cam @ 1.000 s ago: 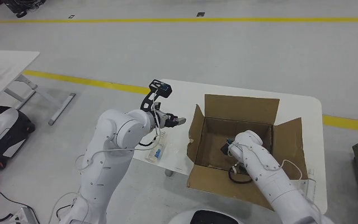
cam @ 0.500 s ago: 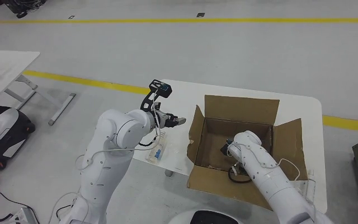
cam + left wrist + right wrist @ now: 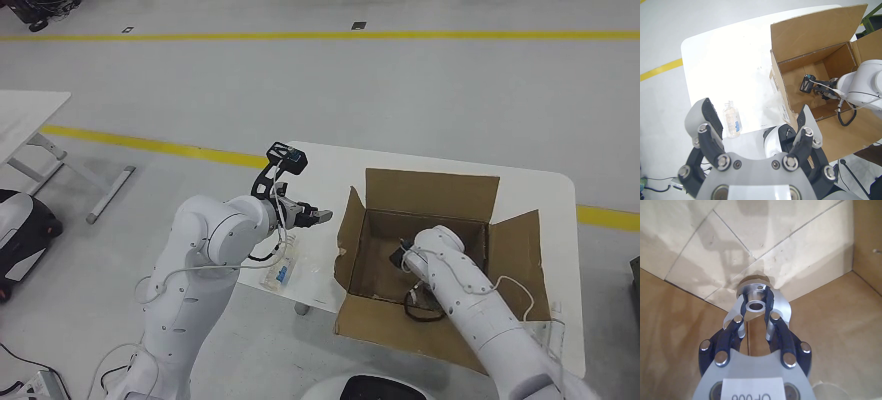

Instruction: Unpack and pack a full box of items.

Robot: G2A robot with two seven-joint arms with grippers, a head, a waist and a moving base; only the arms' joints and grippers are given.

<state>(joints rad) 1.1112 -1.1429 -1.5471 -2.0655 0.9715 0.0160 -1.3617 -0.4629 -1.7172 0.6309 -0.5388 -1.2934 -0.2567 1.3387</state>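
Bottle (image 3: 281, 273) partly hidden behind left arm (image 3: 215, 240).

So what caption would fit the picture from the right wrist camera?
Right gripper holding a small round metal part by its hub, down inside the cardboard box.

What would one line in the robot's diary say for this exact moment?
right hand: shut on metal flange, inside box | left hand: open, above table | bottle: lying on table

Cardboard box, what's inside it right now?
The right gripper is down inside the cardboard box, shut on a metal flange on its floor. The arm covers part of the floor, so anything under it is hidden.
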